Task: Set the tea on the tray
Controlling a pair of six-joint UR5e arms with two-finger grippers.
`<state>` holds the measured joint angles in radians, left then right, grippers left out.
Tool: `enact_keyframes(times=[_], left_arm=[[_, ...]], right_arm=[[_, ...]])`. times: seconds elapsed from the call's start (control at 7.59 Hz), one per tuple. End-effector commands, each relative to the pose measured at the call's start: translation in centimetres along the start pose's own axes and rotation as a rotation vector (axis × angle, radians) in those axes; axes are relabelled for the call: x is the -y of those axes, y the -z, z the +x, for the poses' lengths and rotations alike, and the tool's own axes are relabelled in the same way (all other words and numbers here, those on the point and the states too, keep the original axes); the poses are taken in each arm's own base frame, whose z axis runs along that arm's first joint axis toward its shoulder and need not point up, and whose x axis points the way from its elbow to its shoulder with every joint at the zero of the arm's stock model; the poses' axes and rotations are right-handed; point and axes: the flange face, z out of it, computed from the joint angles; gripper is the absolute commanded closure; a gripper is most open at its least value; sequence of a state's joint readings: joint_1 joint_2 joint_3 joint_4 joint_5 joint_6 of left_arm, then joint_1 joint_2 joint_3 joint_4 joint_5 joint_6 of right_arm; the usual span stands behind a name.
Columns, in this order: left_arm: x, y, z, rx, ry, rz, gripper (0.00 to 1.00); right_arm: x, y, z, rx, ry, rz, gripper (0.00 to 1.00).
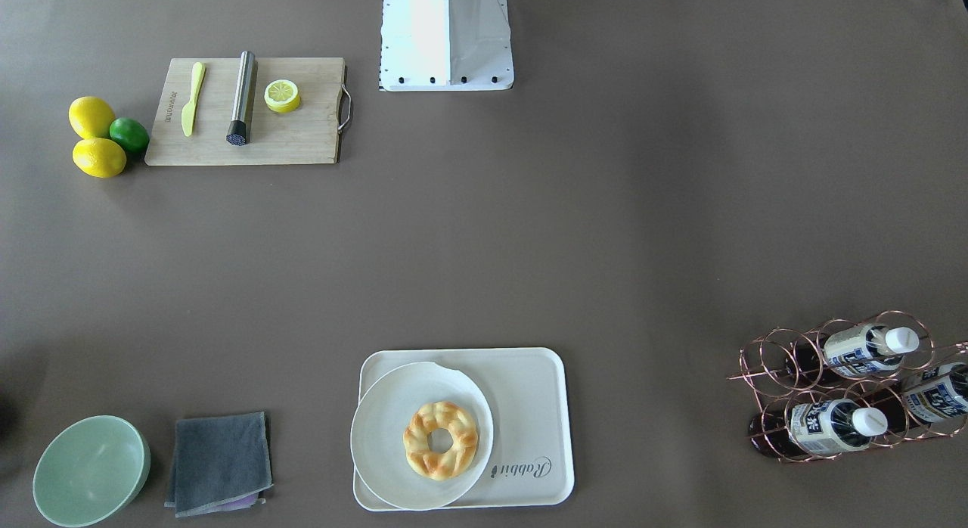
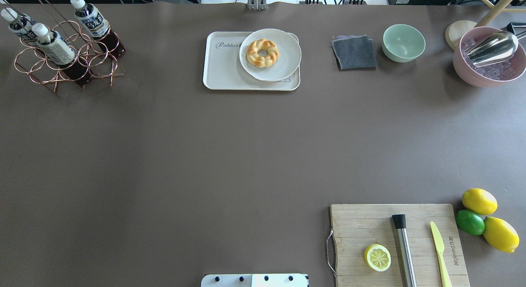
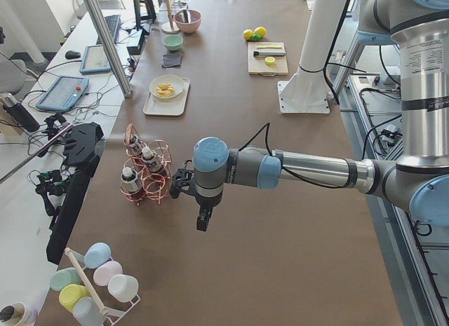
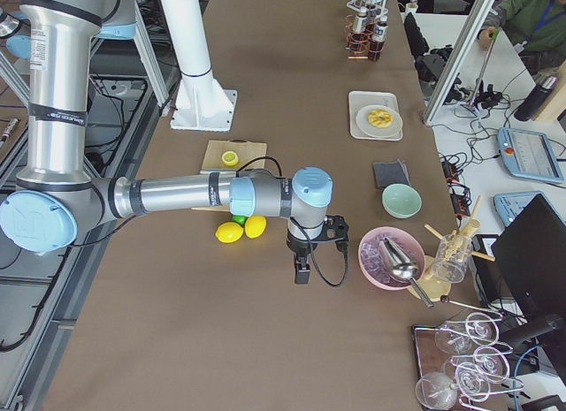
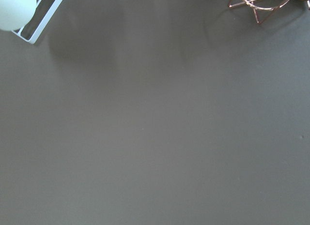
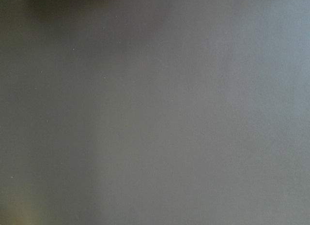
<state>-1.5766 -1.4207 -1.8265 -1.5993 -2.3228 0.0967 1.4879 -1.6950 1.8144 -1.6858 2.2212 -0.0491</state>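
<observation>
I see the tea (image 1: pixel 830 427) slotted in the copper rack (image 1: pixel 786 361), well apart from the tray (image 1: pixel 529 396), plate (image 1: pixel 386 430) with pastry (image 1: pixel 422 428) on it, my left gripper (image 3: pixel 203 219) near the rack, right gripper (image 4: pixel 302 271) by pink bowl (image 4: pixel 373 252), jaws I cannot tell

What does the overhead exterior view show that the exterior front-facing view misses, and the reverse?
Only the overhead exterior view shows the pink bowl with its metal scoop and the round wooden disc beside it. Only the front-facing view shows most of the white robot base; the overhead view catches just its edge. Both show the tray, the plate with the doughnut on it, three tea bottles in the copper rack, the grey cloth, the green bowl, the cutting board and the lemons.
</observation>
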Motion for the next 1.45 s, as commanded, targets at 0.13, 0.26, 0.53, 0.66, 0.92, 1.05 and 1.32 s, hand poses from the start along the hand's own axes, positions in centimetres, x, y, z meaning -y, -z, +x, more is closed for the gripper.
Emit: enact_keyframes(times=[0.13,0.26,0.53,0.66,0.92,1.05,1.32], left_arm=[[0.7,0.2,0.1,-0.002,-0.027,0.020,0.03],[1.0,0.9,1.1,-0.040,-0.042,0.039,0.03],[1.3,1.3,1.6,-0.055,-0.118,0.127,0.03],[1.3,1.4,1.7,-0.052,-0.143,0.156,0.03],[2.2,2.0,2.3,-0.050,-0.161,0.170,0.02],[2.3,2.3,2.7,-0.050,-0.172,0.179,0.03],[3.1,3.2,3.5,-0.060,-0.093,0.281,0.02]], right_arm=[[0.0,0.0,0.0,0.000,-0.001,-0.001,0.00],[0.0,0.0,0.0,0.000,-0.002,-0.001,0.00],[0.0,-0.1,0.1,-0.001,-0.005,-0.002,0.00],[0.0,0.0,0.0,0.000,-0.004,-0.001,0.00],[0.0,0.0,0.0,0.000,-0.003,0.000,0.00],[0.0,0.0,0.0,0.000,-0.003,0.000,0.00],[0.0,0.0,0.0,0.000,-0.003,0.000,0.00]])
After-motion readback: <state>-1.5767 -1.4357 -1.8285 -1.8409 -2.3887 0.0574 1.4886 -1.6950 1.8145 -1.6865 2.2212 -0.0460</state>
